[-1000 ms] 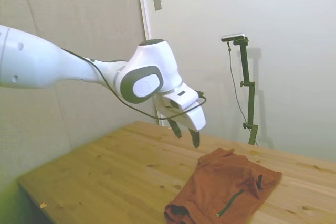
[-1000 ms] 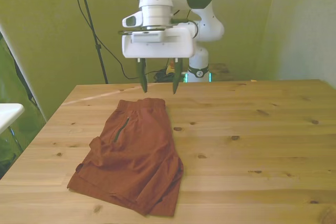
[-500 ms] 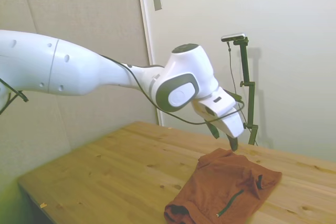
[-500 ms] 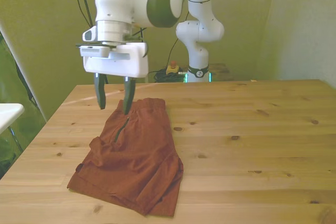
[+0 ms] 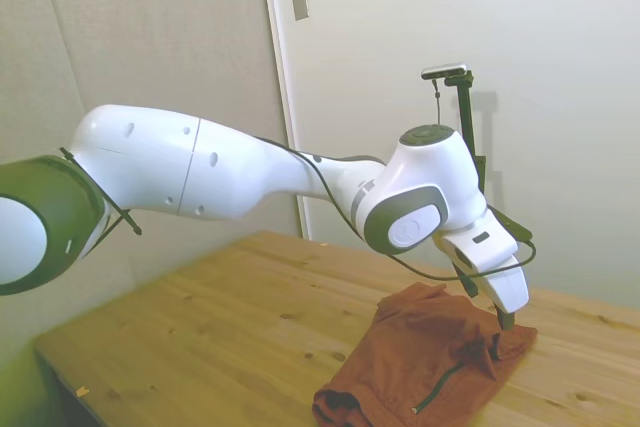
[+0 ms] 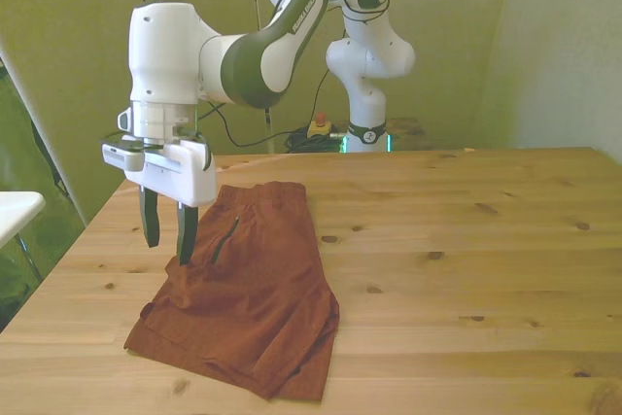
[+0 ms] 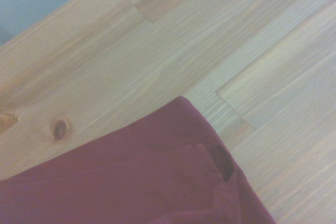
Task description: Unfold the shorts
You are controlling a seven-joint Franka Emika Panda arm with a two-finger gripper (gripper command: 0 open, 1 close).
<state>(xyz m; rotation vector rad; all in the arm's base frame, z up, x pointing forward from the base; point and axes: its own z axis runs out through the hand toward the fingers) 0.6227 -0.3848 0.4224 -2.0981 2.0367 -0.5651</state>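
The rust-orange shorts [image 6: 253, 289] lie folded on the wooden table [image 6: 466, 240], toward the front view's left. A dark zippered pocket [image 6: 225, 238] shows on top. In the side view the shorts [image 5: 430, 357] spread under the arm. My gripper [image 6: 167, 237] hangs open just above the shorts' edge on the front view's left, fingers pointing down, nothing between them. In the side view the gripper [image 5: 497, 319] is over the far part of the cloth. The wrist view shows a corner of the shorts [image 7: 147, 177] on bare wood.
The table's edge on the front view's left lies close to the gripper. A white object [image 6: 15, 209] sticks in beyond that edge. Bare wood [image 6: 486, 289] spreads to the front view's right of the shorts.
The gripper has swung from over the shorts' waistband end toward the front view's left and come down, to just above the cloth's side edge. It stays open. The shorts have not moved.
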